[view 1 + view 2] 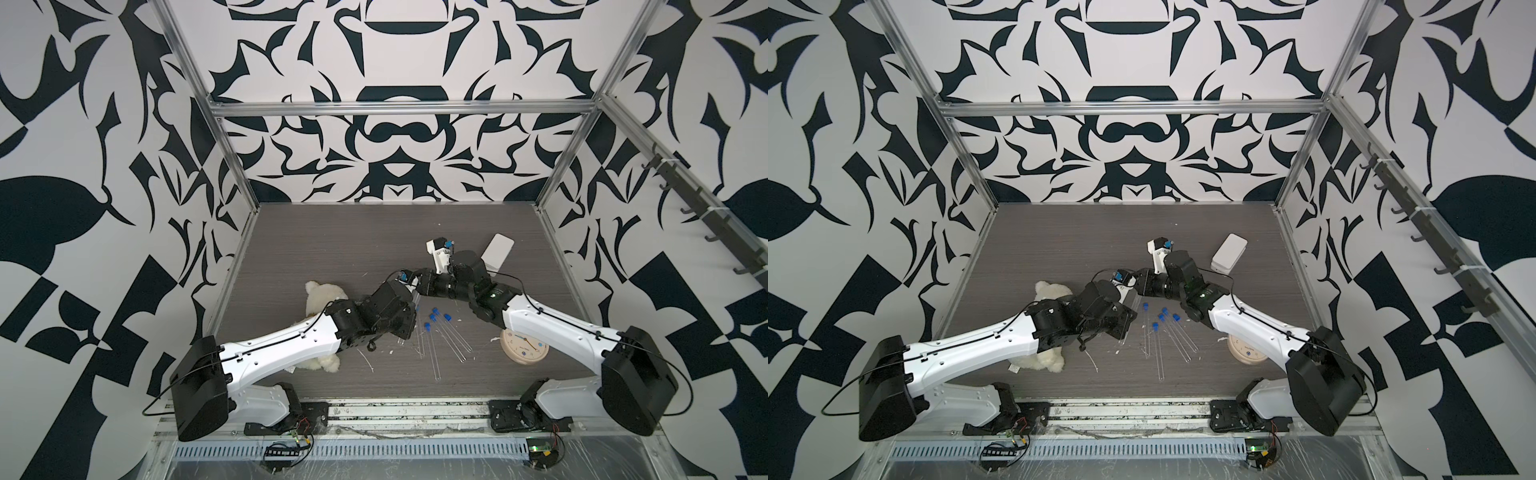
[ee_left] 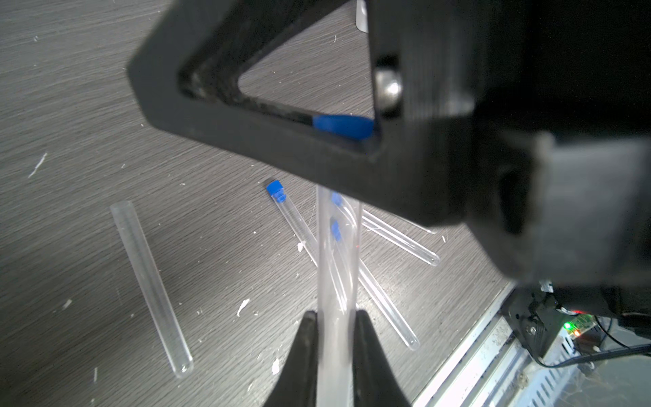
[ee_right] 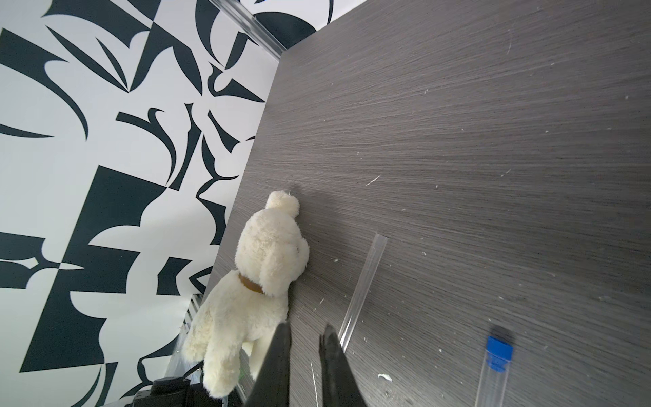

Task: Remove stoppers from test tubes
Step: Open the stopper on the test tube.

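Note:
My left gripper (image 2: 336,313) is shut on a clear test tube (image 2: 336,260) that rises away from it. The tube's top end passes behind a finger of my right gripper (image 3: 304,331), and its blue stopper (image 2: 343,127) shows through that finger's hollow, close to the base. In the right wrist view the right fingertips stand a narrow gap apart with only table between them. Both grippers meet at mid-table in a top view (image 1: 415,286). Several more tubes (image 1: 451,338) with blue stoppers (image 1: 435,311) lie in front. One bare tube (image 2: 151,282) lies apart.
A white plush dog (image 1: 322,297) lies partly under the left arm. A round beige clock (image 1: 523,347) sits under the right forearm. A white box (image 1: 496,251) lies at the back right. White scraps (image 2: 243,306) dot the grey table, whose front metal rail (image 2: 475,352) is close.

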`<state>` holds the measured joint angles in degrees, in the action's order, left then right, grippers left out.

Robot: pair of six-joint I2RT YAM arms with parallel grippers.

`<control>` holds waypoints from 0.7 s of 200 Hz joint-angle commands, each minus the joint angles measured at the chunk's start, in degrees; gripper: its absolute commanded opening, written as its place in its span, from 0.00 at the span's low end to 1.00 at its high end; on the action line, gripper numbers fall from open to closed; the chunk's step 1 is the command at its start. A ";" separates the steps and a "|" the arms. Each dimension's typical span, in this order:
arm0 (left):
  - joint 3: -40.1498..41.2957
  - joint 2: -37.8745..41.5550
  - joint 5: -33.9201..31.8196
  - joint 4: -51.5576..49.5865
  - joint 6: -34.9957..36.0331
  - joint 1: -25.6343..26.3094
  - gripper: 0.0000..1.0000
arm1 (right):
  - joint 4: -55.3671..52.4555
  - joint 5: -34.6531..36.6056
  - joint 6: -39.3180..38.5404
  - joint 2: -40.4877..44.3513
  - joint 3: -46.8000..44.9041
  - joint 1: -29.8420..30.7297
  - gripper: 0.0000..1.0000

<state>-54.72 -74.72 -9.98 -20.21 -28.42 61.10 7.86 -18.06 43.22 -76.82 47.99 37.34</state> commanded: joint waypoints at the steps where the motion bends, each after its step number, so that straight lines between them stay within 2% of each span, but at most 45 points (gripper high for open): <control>1: 0.47 1.24 -0.57 -3.22 0.21 -0.07 0.08 | -1.97 5.39 -4.30 2.00 2.67 -0.52 0.00; 75: 1.23 1.24 -0.66 -3.22 -0.05 -0.08 0.08 | -1.81 5.98 -4.32 1.93 2.96 -0.51 0.00; 140: 2.15 1.24 -1.70 -3.39 -0.23 -0.06 0.07 | 4.41 -1.50 3.22 1.64 1.60 -2.25 0.00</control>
<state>-54.50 -74.59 -10.09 -19.81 -28.45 61.14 6.22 -17.32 42.63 -76.79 48.71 37.17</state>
